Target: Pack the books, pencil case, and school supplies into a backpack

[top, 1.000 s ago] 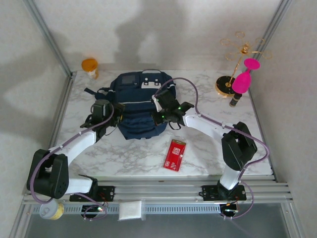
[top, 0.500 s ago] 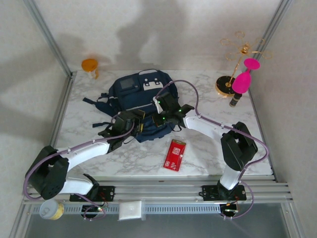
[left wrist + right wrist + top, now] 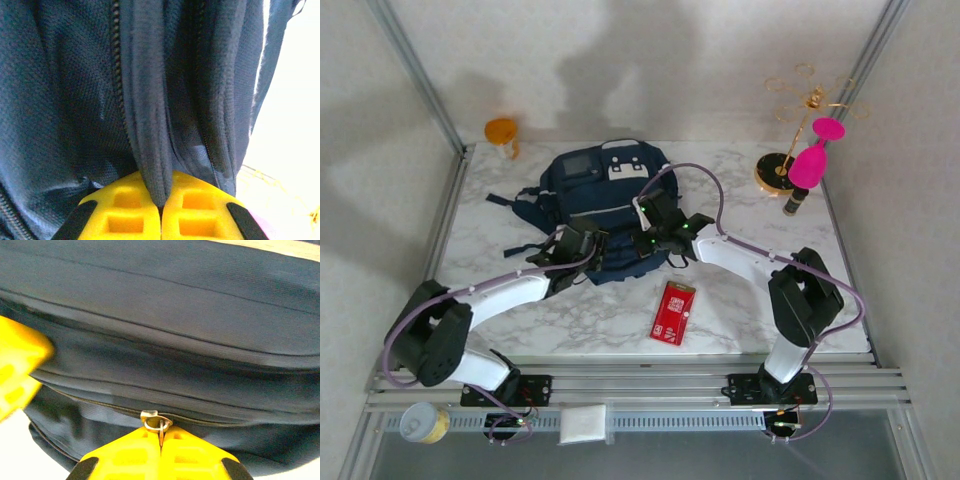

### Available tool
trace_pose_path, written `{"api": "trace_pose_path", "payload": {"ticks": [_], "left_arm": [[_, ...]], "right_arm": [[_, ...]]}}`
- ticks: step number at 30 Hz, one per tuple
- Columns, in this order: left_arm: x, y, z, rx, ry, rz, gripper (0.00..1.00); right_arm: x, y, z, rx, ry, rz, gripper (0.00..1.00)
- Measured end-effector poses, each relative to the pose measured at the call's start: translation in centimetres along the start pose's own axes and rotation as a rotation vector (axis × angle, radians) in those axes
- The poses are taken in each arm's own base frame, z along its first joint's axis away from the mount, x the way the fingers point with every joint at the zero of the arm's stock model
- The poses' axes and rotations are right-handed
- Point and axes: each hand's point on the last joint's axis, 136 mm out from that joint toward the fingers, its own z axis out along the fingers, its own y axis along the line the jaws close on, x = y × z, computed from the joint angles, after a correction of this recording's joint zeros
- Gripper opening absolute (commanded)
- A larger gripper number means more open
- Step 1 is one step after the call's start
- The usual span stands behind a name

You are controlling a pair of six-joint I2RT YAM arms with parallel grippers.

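Note:
The navy backpack [image 3: 603, 205] lies on the marble table, its near end between both arms. My left gripper [image 3: 592, 252] is shut on a fold of the backpack's fabric [image 3: 150, 125] beside a zip line. My right gripper [image 3: 645, 238] is shut on the metal zipper pull [image 3: 158, 423] of the backpack [image 3: 165, 325]; the left's yellow finger [image 3: 15, 370] shows at that view's left edge. The red packet of school supplies [image 3: 673, 312] lies on the table, nearer than the bag. The books and the pencil case are out of view.
An orange cup [image 3: 502, 133] stands at the back left corner. A gold stand [image 3: 782, 170] with pink pieces [image 3: 810, 160] stands at the back right. The backpack's dark straps [image 3: 515, 198] spread to its left.
The left arm swung from the bag's left side to its near end and closed on the fabric. The backpack shifted slightly. The right gripper stayed on the zipper pull.

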Motion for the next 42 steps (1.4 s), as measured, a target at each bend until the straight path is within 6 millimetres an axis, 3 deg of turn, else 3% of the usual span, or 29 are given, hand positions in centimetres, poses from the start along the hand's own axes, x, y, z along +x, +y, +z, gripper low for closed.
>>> {"api": "trace_pose_path", "payload": {"ticks": [6,10,12,13,15,17,20,24,27,30,35,37,42], "left_arm": [[-6.9,0.3,-3.5,0.004,-0.109,0.075,0.00],[-10.7,0.7,-4.5,-0.028,-0.121,0.155,0.03],[-11.7,1.1,-4.5,-0.051,-0.115,0.197,0.30],[-12.3,1.2,-4.6,-0.065,-0.124,0.213,0.39],[-12.7,1.0,-4.9,-0.067,-0.133,0.234,0.55],[-11.8,0.3,-5.5,-0.042,-0.125,0.244,0.69],[-8.1,-0.9,-6.9,0.055,-0.059,0.229,0.72],[-3.2,0.3,-6.4,0.085,0.048,0.162,0.70],[-1.1,1.9,-4.6,0.024,0.077,0.136,0.59],[-1.2,2.4,-2.7,-0.020,0.043,0.106,0.48],[-1.7,2.2,-1.0,-0.036,-0.007,0.071,0.19],[-2.1,2.2,-0.9,-0.036,-0.021,0.065,0.04],[-3.1,1.8,-1.7,-0.016,-0.018,0.078,0.00]], "right_arm": [[-0.4,-1.9,-0.6,-0.010,-0.033,0.054,0.00],[-1.0,0.4,0.4,-0.086,-0.044,0.028,0.00],[-1.0,1.9,0.9,-0.109,-0.047,0.006,0.00],[-1.0,2.5,1.1,-0.113,-0.044,-0.001,0.00],[-0.9,2.9,1.4,-0.112,-0.039,-0.001,0.00],[-0.9,3.0,1.4,-0.111,-0.039,0.008,0.00],[-0.9,3.0,1.4,-0.109,-0.040,0.012,0.00],[-0.9,3.0,1.4,-0.111,-0.040,0.016,0.00],[-0.9,3.1,1.4,-0.112,-0.041,0.014,0.00],[-0.9,3.0,1.5,-0.109,-0.047,0.013,0.00],[-0.9,2.4,1.6,-0.071,-0.056,0.005,0.00],[-1.0,2.1,1.6,-0.048,-0.064,-0.009,0.00],[-1.4,1.8,1.7,-0.022,-0.084,-0.042,0.00]]}}
